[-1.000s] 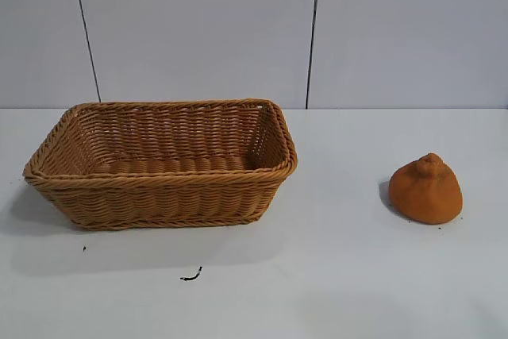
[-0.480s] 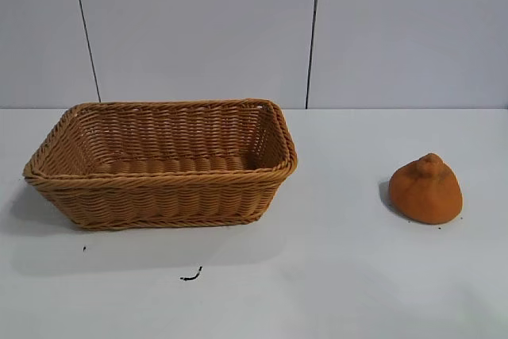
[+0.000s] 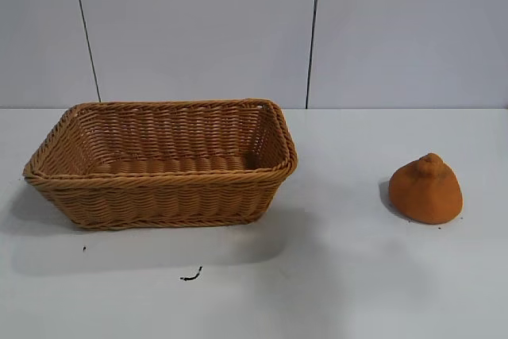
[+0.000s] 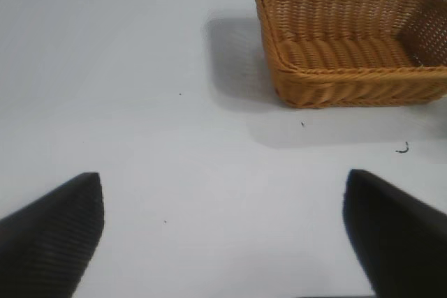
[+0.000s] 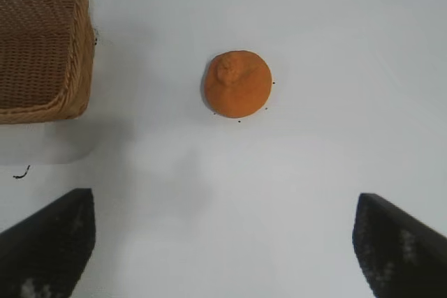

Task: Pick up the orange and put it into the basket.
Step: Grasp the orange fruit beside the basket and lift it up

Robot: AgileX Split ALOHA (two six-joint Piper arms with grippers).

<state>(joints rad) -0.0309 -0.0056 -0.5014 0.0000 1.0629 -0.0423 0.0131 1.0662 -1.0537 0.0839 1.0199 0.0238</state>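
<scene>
The dull-orange, knobby-topped orange (image 3: 426, 189) sits on the white table at the right; it also shows in the right wrist view (image 5: 237, 83). The tan wicker basket (image 3: 163, 184) stands at the left and looks to hold nothing; it also shows in the left wrist view (image 4: 321, 85) and the right wrist view (image 5: 73, 68). Neither gripper shows in the exterior view. My right gripper (image 5: 225, 239) is open and empty, above the table short of the orange. My left gripper (image 4: 225, 232) is open and empty over bare table, away from the basket.
A small black scrap (image 3: 190, 276) lies on the table in front of the basket, also seen in the left wrist view (image 4: 403, 149). A grey panelled wall (image 3: 254, 29) stands behind the table. A faint shadow lies on the table between basket and orange.
The basket and orange have not moved. A faint shadow has spread over the table in front, between the basket and the orange.
</scene>
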